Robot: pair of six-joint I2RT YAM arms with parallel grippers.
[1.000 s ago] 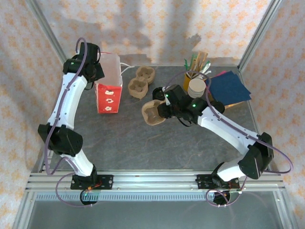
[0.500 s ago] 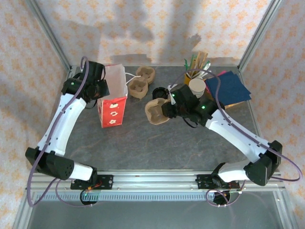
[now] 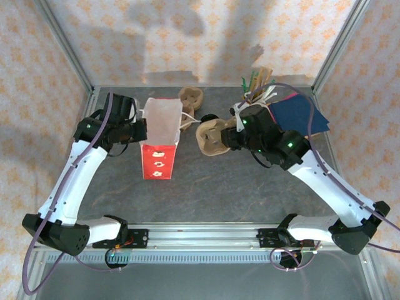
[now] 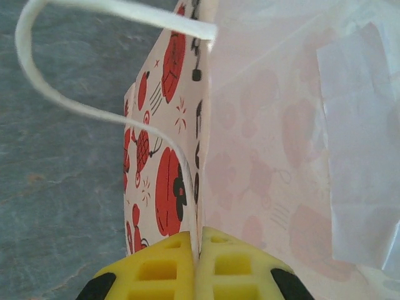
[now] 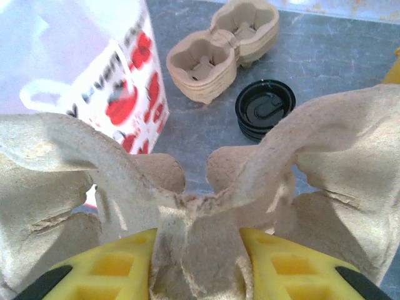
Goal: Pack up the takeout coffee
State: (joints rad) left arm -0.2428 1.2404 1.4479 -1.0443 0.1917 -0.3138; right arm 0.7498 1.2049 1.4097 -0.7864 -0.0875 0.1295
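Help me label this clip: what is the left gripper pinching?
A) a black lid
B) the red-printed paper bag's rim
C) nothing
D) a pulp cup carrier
B: the left wrist view shows the left gripper shut on the top edge of the paper bag.

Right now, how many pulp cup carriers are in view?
2 at least: the held carrier in the right end effector, and the table carrier beside the black lids, beyond the paper bag. It looks like a nested stack, so more may be hidden.
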